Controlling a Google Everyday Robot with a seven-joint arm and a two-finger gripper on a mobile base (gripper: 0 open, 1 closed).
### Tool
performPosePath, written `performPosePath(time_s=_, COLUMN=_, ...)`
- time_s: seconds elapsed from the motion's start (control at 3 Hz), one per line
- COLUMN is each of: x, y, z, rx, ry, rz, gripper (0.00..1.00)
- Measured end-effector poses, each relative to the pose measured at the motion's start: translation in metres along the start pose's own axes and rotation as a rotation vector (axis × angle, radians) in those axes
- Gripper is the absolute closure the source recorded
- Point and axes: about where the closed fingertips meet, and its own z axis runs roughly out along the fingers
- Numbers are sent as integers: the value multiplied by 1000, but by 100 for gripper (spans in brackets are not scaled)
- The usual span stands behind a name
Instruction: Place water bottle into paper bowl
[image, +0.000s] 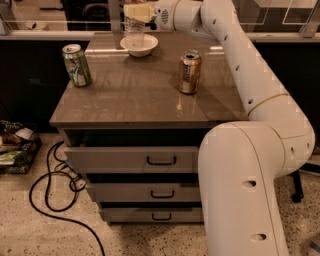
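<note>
The clear ribbed water bottle (134, 31) is held upright with its base near the off-white paper bowl (148, 45) at the back of the cabinet top. My gripper (136, 11) reaches in from the right and is shut around the bottle's middle; its top is out of the picture. Whether the base rests on the bowl's bottom or hangs in the air cannot be told.
A green can (76, 65) stands at the left edge of the brown cabinet top (135, 95). A gold can (190, 72) stands right of centre. My white arm (250, 75) spans the right side. Drawers sit below, and a black cable (50, 185) lies on the floor at the left.
</note>
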Motion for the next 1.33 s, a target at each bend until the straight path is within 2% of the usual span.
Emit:
performPosePath(time_s=0.33, x=-1, y=-6, z=12, rx=45, ry=28, rz=-1, gripper=100)
performPosePath(time_s=0.67, x=-1, y=-15, z=35, rx=132, ry=46, rz=5, gripper=100)
performPosePath(time_s=1.0, x=-2, y=-32, z=52, rx=217, ry=6, rz=23, gripper=100)
performPosePath(time_s=1.33, x=-2, y=-50, z=55, rx=303, ry=-29, rz=41, gripper=100)
